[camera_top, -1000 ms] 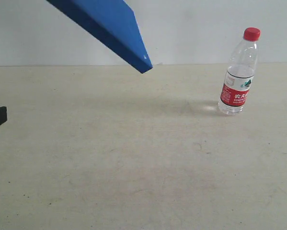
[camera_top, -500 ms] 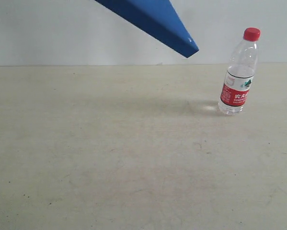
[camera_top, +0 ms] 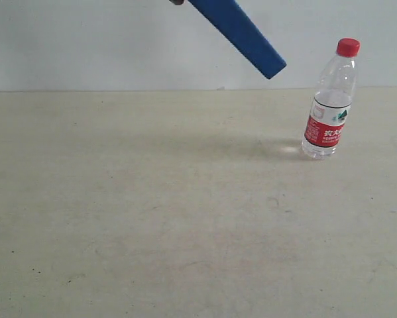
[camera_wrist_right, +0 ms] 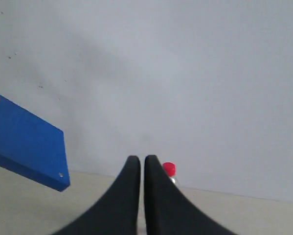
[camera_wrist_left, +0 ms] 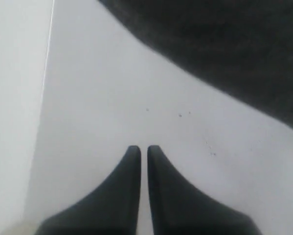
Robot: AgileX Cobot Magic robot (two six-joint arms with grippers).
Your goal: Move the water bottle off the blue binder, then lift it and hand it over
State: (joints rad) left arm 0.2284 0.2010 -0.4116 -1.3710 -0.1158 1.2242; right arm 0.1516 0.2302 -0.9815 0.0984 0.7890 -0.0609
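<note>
The water bottle [camera_top: 329, 99] stands upright on the table at the right, red cap on top; its cap [camera_wrist_right: 169, 169] peeks out beside my right fingers. The blue binder [camera_top: 241, 33] hangs tilted in the air above the table's back, its upper end cut off by the frame; a person's hand, barely in view, holds it. It also shows as a blue slab [camera_wrist_right: 26, 143] in the right wrist view. My left gripper [camera_wrist_left: 143, 148] is shut and empty, facing a pale surface. My right gripper [camera_wrist_right: 142, 158] is shut and empty, far from the bottle. Neither gripper appears in the exterior view.
The beige table [camera_top: 185, 212] spreads across the exterior view with a white wall [camera_top: 85, 46] behind it. A dark mass [camera_wrist_left: 224, 44] fills one corner of the left wrist view.
The blue binder has swung to the right and turned more edge-on, its low corner now near the bottle's cap height. The dark object at the left edge has left the view. The bottle has not moved.
</note>
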